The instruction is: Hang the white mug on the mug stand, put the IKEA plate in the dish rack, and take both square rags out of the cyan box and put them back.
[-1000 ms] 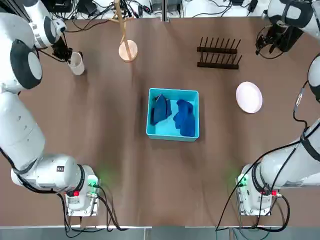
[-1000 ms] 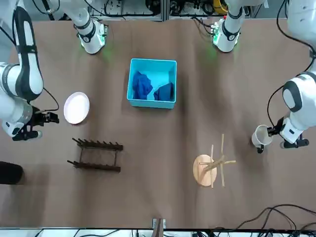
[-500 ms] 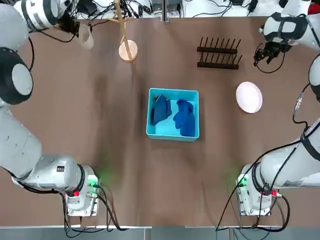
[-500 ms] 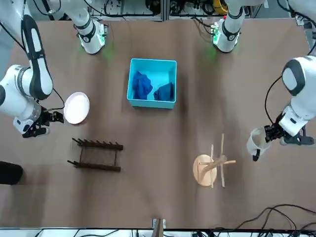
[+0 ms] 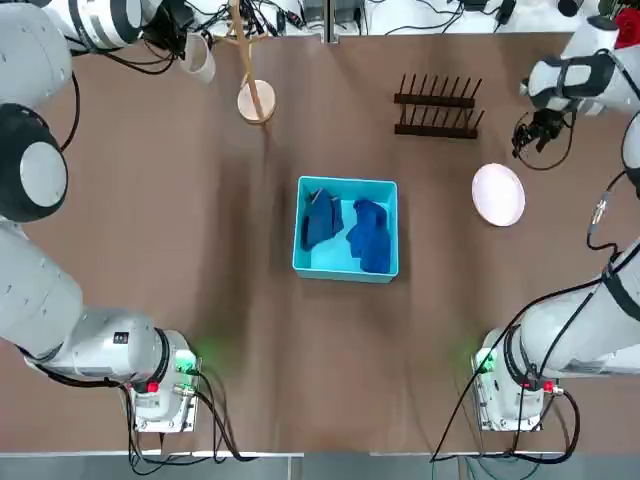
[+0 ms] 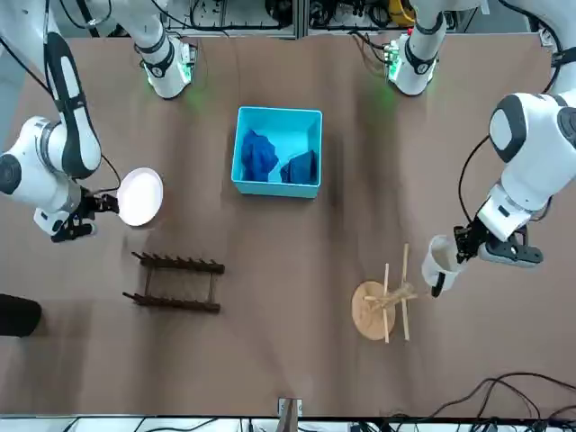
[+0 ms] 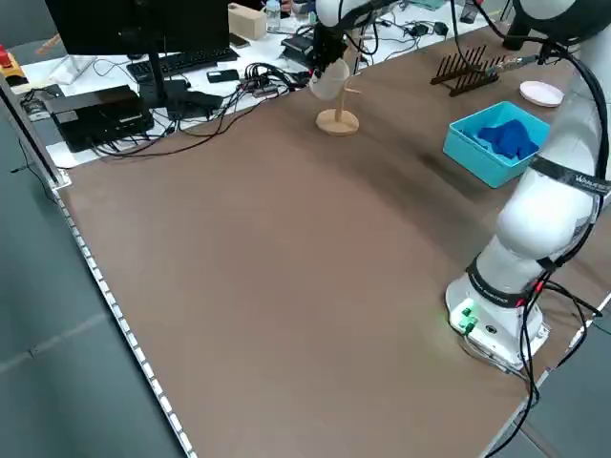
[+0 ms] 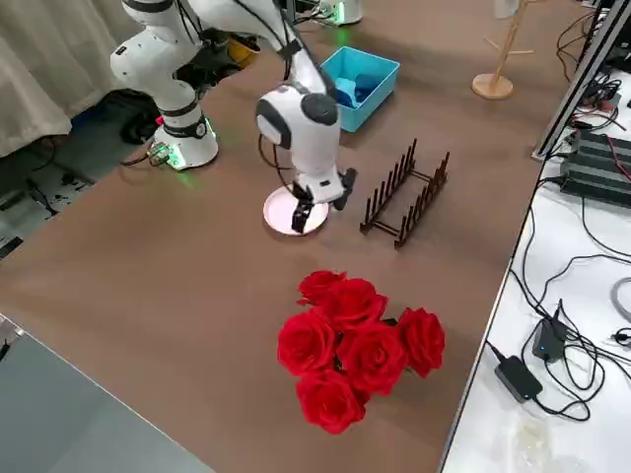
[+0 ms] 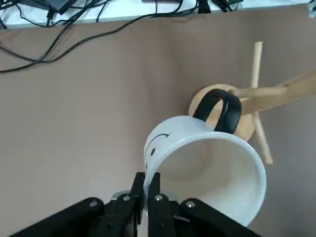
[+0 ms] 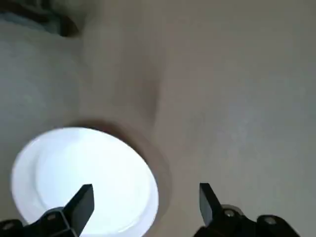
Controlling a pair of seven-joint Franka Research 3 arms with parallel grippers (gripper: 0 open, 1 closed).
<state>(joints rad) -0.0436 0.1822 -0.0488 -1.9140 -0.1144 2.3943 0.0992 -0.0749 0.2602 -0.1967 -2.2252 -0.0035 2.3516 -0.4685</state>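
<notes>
Up in the top left of the overhead frame, the left gripper (image 5: 178, 40) holds the white mug (image 5: 198, 58) off the table, its fingers clamped tight on the rim. The mug is small and cylindrical. It hangs just beside the mug stand (image 5: 254, 98), a pale wooden pole with short pegs on a round disc base.

Only the left wrist view shows the details: the mug (image 9: 205, 170) is tilted with its open mouth toward the camera, its handle (image 9: 220, 107) is black, and a small smiley face is drawn on its side. That view also shows the handle lying in line with a peg of the stand (image 9: 269, 95), though contact cannot be told.

At the right edge of the overhead frame the right gripper (image 5: 536, 128) hovers just above the plate (image 5: 498, 194), a round white plate with a faint pink tint, lying flat on the table. The right wrist view shows the fingers spread wide apart, with the plate (image 10: 84, 177) under them and nothing between them.

The dark slatted dish rack (image 5: 437, 106) stands empty at upper right of centre. At mid-frame the cyan box (image 5: 347, 228) holds both dark blue rags (image 5: 346, 230), bunched side by side.

The right side view shows a bunch of red roses (image 8: 355, 345) on the table, near the plate.
</notes>
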